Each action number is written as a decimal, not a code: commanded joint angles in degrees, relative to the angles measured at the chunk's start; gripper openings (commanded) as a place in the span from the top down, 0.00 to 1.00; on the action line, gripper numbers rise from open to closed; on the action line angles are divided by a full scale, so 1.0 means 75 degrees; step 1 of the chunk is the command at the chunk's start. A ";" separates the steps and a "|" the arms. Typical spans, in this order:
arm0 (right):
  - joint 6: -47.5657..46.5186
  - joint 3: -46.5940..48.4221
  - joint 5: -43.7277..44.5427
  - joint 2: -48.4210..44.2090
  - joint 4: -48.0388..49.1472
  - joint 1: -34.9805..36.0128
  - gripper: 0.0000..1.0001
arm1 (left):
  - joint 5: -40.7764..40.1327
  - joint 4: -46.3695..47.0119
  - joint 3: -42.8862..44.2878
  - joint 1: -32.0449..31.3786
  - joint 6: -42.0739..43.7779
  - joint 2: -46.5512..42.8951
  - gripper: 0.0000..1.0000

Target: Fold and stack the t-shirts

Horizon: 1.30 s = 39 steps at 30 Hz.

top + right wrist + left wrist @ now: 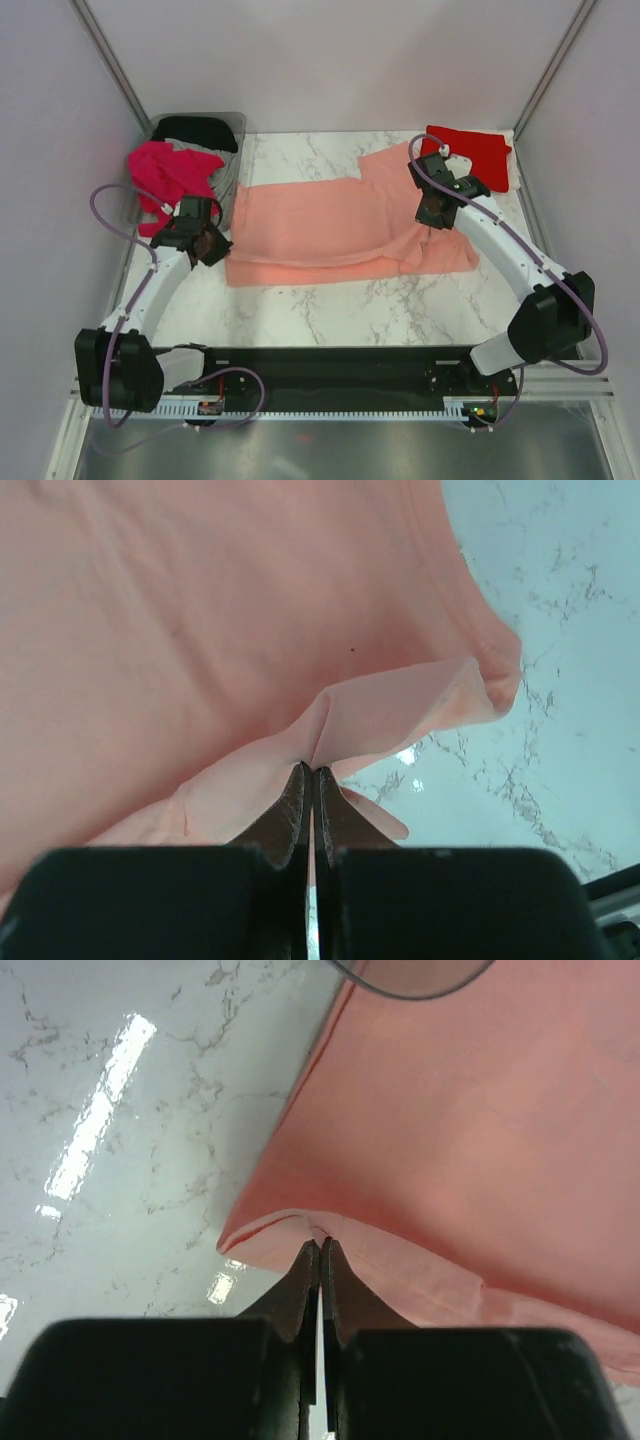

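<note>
A salmon pink t-shirt [330, 225] lies spread across the middle of the marble table. My left gripper [212, 243] is shut on its left hem corner [300, 1225], which is lifted off the table. My right gripper [432, 215] is shut on a pinched fold of the same shirt [330, 725] near its right side. A bright red t-shirt [472, 152] lies at the far right corner. A magenta t-shirt [170, 172] and a black one [198, 131] are in the bin.
A clear grey plastic bin [232, 150] stands at the far left corner; its rim shows in the left wrist view [415, 980]. Grey walls close in on the left, back and right. A black rail [330, 372] runs along the near edge.
</note>
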 commanded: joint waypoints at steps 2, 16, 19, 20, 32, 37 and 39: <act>-0.0806 0.0871 0.0021 0.0633 0.0558 -0.0298 1.00 | -0.0018 0.0577 0.0449 0.0368 0.0657 0.0671 0.98; -0.1194 0.4504 0.0103 0.4419 -0.0562 -0.1282 0.02 | 0.1961 0.0590 0.2020 0.1271 0.1231 0.3345 0.12; -0.1124 0.3116 -0.0084 0.3217 0.0201 -0.1610 0.02 | 0.1799 0.0566 0.1566 0.1295 0.1372 0.2375 0.00; -0.1065 0.1881 -0.0317 0.2760 0.0508 -0.1762 0.02 | 0.1717 0.0543 0.1377 0.1306 0.1383 0.2093 0.00; -0.0818 -0.3403 -0.2733 -0.0163 0.2831 -0.3754 0.12 | 0.2443 0.2206 -0.2573 0.1295 0.0236 -0.0769 0.06; -0.0982 -0.3522 -0.2979 0.0352 0.3417 -0.4106 0.18 | 0.2454 0.2861 -0.3171 0.1306 0.0130 -0.0769 0.08; -0.1100 -0.3475 -0.3131 0.0599 0.3639 -0.4259 0.23 | 0.2454 0.2991 -0.3300 0.1318 0.0106 -0.0664 0.10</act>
